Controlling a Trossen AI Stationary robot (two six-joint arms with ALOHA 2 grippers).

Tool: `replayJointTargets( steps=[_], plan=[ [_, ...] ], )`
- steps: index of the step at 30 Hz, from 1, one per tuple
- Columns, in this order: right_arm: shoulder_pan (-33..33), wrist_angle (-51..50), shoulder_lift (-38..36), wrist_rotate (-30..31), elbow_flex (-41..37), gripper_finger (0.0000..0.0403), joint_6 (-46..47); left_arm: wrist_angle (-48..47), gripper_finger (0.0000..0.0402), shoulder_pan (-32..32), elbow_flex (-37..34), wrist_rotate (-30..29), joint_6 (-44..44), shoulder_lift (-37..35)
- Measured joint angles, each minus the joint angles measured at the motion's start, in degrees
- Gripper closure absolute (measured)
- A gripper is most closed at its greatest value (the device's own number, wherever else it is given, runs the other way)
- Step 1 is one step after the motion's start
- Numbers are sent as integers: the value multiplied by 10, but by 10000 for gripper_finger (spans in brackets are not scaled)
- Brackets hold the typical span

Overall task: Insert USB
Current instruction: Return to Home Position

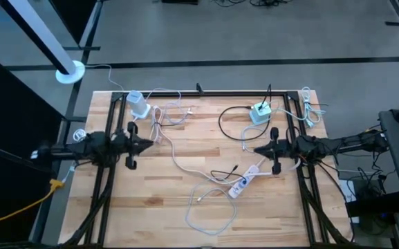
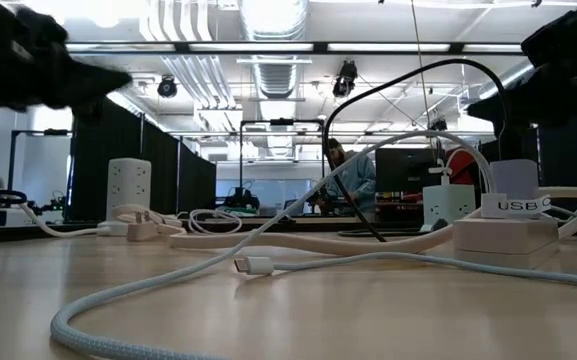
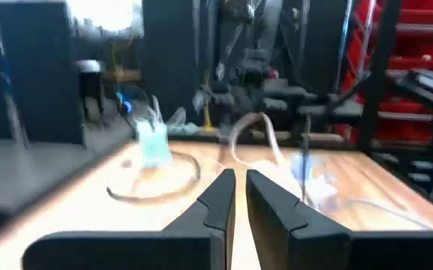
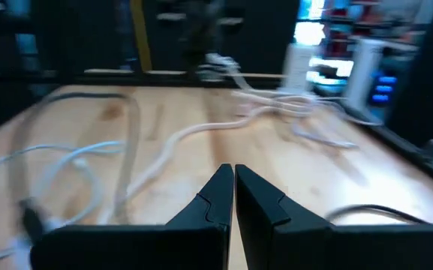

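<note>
The outlet extension [image 1: 244, 182] lies flat on the table [image 1: 151, 204] with its long axis on a diagonal. 1 end points at the right tool [image 1: 256, 149], the other toward the table's middle. The right tool hangs just past that near end, its 2 fingers together. The left tool [image 1: 151, 144] is well apart from the extension, across the table, its fingers also drawn together with only a thin slit between them.

A black cable [image 1: 227, 121] loops beyond the extension toward a teal outlet cube [image 1: 259, 113] near the far edge.

The low view shows a white block [image 2: 513, 195] standing on the extension, marked "USB C"; it seems to be plugged in, though the joint is hidden. The same view shows a loose USB-C plug [image 2: 253, 265] lying flat beside the extension, its tip pointing away from it, and a thick pale cable [image 2: 128, 300] sweeping across the foreground.

The table is pale wood inside a dark frame on a grey floor [image 1: 206, 41]. Behind the extension the room opens into a hall with ceiling lights and dark curtains, where 2 people are.
</note>
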Motion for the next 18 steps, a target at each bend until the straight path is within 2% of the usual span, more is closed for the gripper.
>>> replayJointTargets(
  steps=[2,5,18],
  plan=[
    [0,0,0,22,0,403,0,1,379,11,0,36,-18,0],
    [0,0,0,22,0,403,0,2,379,9,0,40,-23,0],
    [0,0,0,22,0,403,0,-5,379,6,0,-104,-53,7]
  ],
)
